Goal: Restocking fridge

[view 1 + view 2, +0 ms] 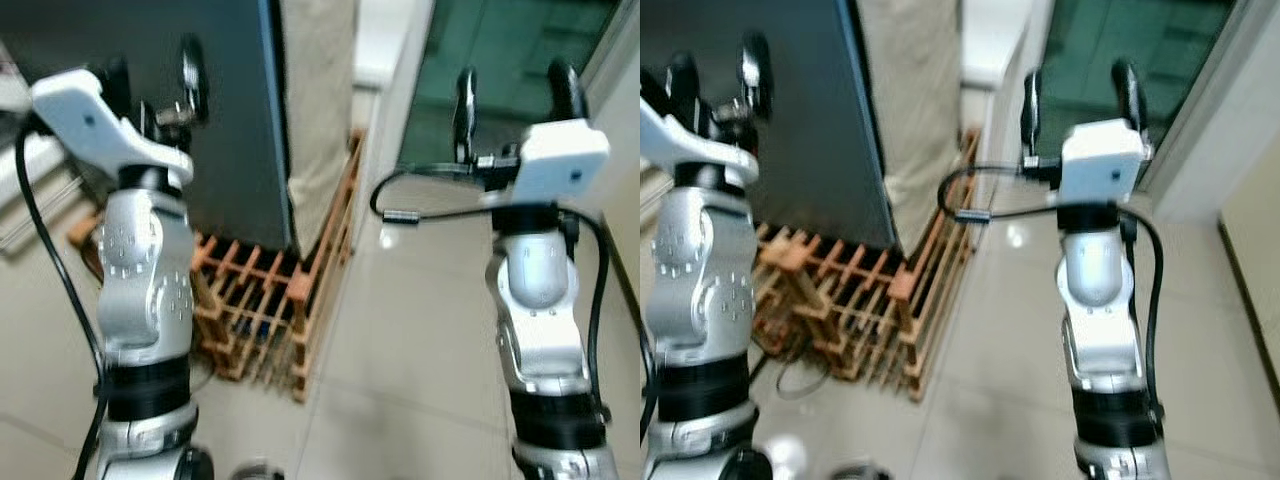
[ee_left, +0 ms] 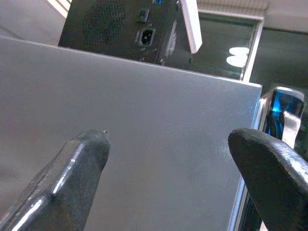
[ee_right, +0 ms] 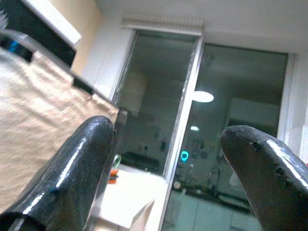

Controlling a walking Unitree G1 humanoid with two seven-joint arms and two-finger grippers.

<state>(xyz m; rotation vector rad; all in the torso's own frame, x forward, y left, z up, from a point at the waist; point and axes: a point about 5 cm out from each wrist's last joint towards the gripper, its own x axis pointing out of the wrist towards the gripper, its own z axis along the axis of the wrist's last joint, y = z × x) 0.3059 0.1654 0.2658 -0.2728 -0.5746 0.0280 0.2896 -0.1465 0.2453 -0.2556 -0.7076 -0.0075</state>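
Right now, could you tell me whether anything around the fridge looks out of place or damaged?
Nothing looks spilled or broken. The fridge stands on a wooden pallet, with a beige cloth draped beside it. Both the left gripper and the right gripper are raised, open and empty.

Home w/ tiled floor (image 1: 420, 330), glass door (image 1: 500, 60), dark fridge (image 1: 200, 120).

Dark grey fridge (image 1: 200, 110); orange-brown wooden pallet (image 1: 270, 310) with slats; beige cloth (image 1: 318, 100); pale glossy floor tiles (image 1: 420, 330); dark green glass door (image 1: 500, 70).
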